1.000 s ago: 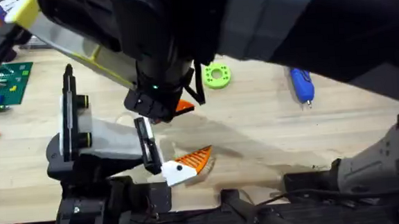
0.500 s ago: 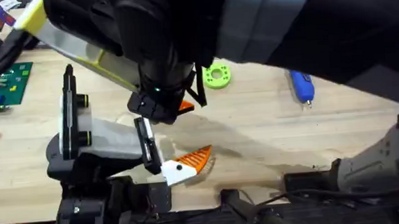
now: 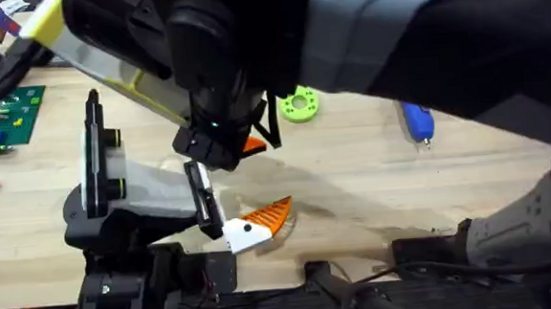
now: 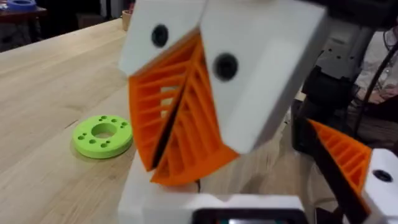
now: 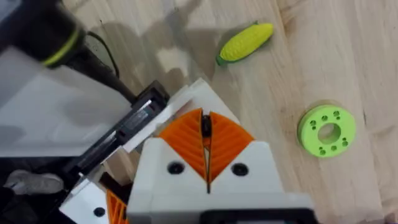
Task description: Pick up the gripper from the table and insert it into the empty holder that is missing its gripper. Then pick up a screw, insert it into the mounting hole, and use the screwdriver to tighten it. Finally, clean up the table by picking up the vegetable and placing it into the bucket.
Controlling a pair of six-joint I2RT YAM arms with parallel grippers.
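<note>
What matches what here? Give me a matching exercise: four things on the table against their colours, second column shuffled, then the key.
Things:
1. screwdriver
2. ring with holes
3. corn cob
4. ribbed pads of the right gripper

Colours:
A. orange
B. yellow with a green end
C. blue
D. bright green

Pairs: 1-C, 2-D, 3-B, 4-A

Light wooden table (image 3: 373, 182); green board (image 3: 5, 115) at far left edge.
</note>
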